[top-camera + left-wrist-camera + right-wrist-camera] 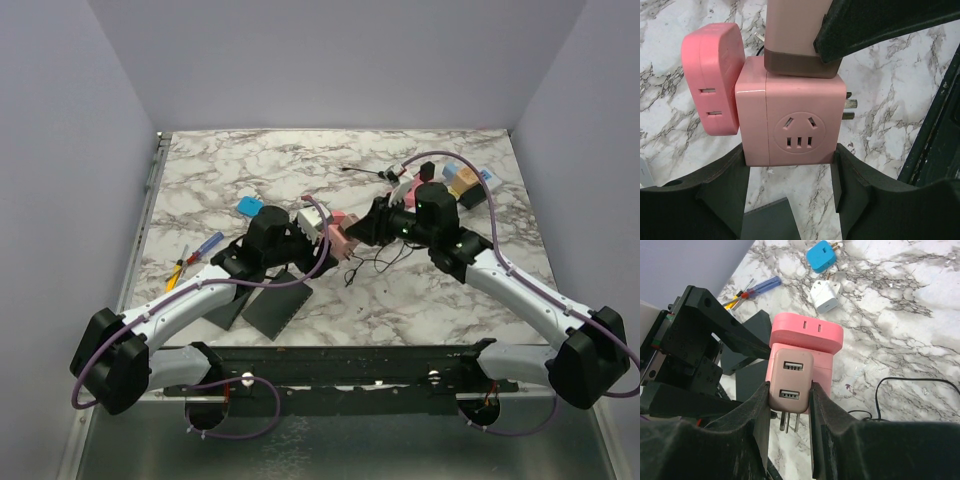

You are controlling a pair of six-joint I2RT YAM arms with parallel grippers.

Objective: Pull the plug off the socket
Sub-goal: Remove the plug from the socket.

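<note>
From above, both arms meet mid-table. My left gripper and right gripper close in on the pink cube socket from opposite sides. The line between them runs roughly left to right across the marble. Black pads lie near the left arm, with screwdrivers beyond them.

At the left wrist, my fingers are half closed and clamp the socket by its two lower sides. Its round outlet face is turned to the camera. The plug, a beige charger with a darker band, sits on the cube's top face, its long axis running straight up and away from it. The band meets the cube with no gap that I can see. A flat pink adapter hangs on the cube's left side, and metal prongs jut from its right.

At the right wrist, my narrow grip pinches the plug by its long sides. Its two-port end faces the camera, with the socket just behind.
</note>
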